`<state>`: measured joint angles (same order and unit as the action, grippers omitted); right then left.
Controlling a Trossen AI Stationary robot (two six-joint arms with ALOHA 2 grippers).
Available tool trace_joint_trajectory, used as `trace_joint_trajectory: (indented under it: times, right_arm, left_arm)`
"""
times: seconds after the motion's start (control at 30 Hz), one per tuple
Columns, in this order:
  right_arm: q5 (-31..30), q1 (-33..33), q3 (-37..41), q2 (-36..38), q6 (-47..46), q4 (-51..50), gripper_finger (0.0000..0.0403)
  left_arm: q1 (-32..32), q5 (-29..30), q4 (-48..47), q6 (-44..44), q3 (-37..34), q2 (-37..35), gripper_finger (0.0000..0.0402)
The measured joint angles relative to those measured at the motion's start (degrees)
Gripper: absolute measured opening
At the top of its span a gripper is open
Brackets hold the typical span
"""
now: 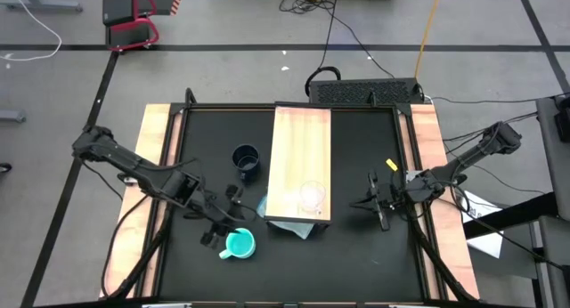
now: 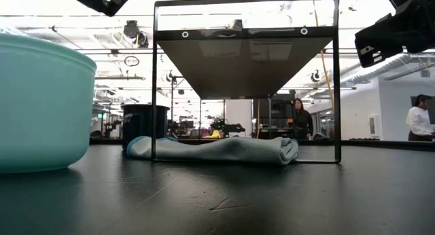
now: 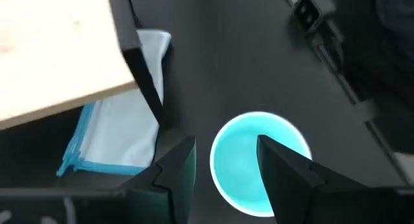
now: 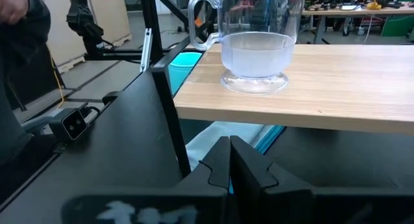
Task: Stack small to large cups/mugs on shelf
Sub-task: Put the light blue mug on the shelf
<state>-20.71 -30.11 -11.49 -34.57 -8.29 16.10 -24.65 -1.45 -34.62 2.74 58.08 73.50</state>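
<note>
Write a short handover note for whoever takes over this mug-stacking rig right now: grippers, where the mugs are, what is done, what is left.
Left gripper: open, above the turquoise mug, which stands on the table near the shelf's front corner.
Right gripper: shut, empty, waiting right of the shelf.
Done: clear glass mug stands upright on the shelf.
Left: turquoise mug, then navy mug, which stands on the table left of the shelf.
</note>
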Motion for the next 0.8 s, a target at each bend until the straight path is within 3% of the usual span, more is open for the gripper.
trace_joint_trajectory:
  times: [0.47, 0.8]
  right_arm:
    - [0.0, 0.0, 0.0, 0.0, 0.0, 0.1, 0.0]
    - [0.0, 0.0, 0.0, 0.0, 0.0, 0.1, 0.0]
  left_arm:
    - [0.2, -2.2, -3.5, -1.2, 0.0, 7.8, 0.0166]
    - [0.3, -3.0, -3.2, -2.2, 0.0, 8.0, 0.0166]
